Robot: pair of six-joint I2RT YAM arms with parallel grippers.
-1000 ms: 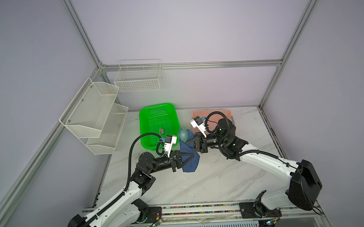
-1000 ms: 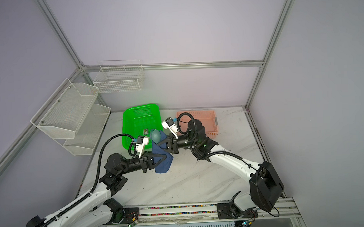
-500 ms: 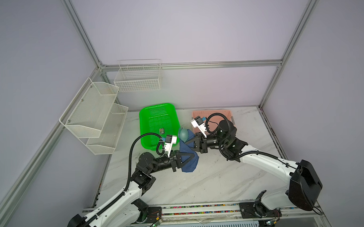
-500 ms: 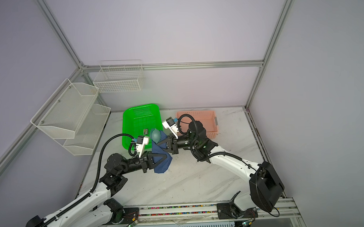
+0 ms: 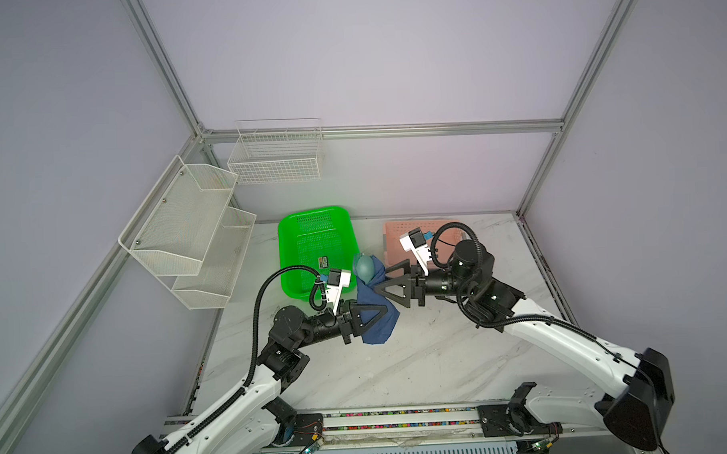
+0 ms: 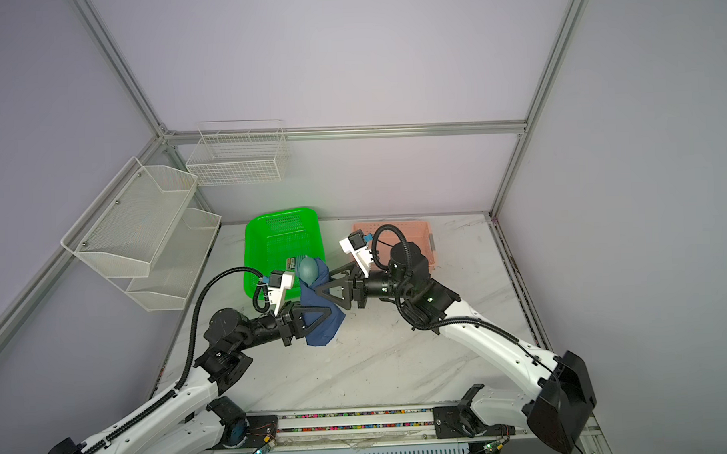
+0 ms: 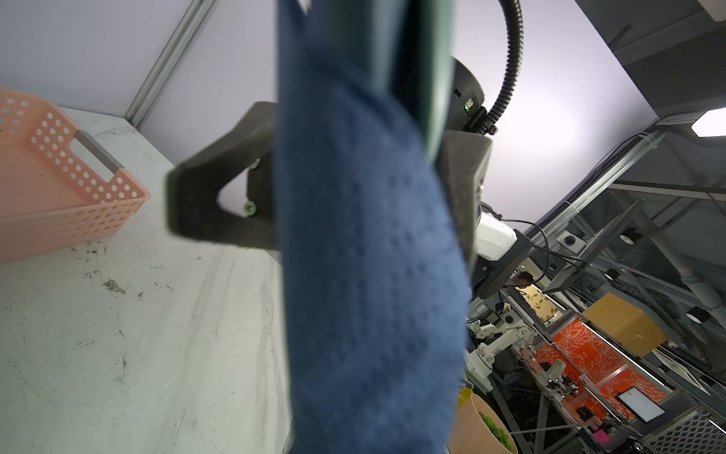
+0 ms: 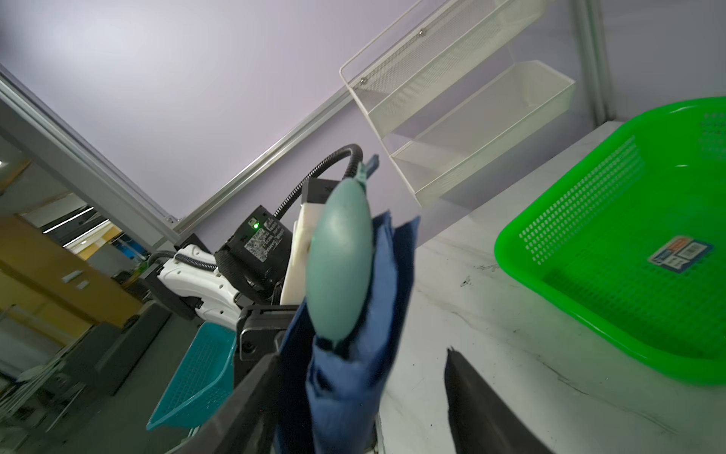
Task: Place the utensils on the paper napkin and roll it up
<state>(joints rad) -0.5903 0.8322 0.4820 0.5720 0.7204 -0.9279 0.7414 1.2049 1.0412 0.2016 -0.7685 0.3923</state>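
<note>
The pale marble table (image 5: 420, 359) filled the lower middle of both top views. A white two-tier mesh shelf (image 5: 179, 226) hung at the left, with a white wire basket (image 5: 276, 160) on the back wall above it. A green basket (image 5: 287, 239) sat at centre-left of the table and a pink basket (image 5: 395, 235) at centre-right.

Between them, just beside the green basket's lower right corner, the paper napkin (image 5: 375, 327) was bunched into a loose dark blue bundle around the utensils. The left gripper (image 5: 381, 312) came in from the lower left and was clenched on the bundle's lower half. The right gripper (image 5: 382, 279) reached in from the right with its jaws spread apart. In the right wrist view one finger (image 8: 243, 393) lay beside the napkin and the other stood clear of it.

A teal spoon (image 5: 364, 267) bowl stuck out of the bundle's upper end. The other utensils could not be made out.
</note>
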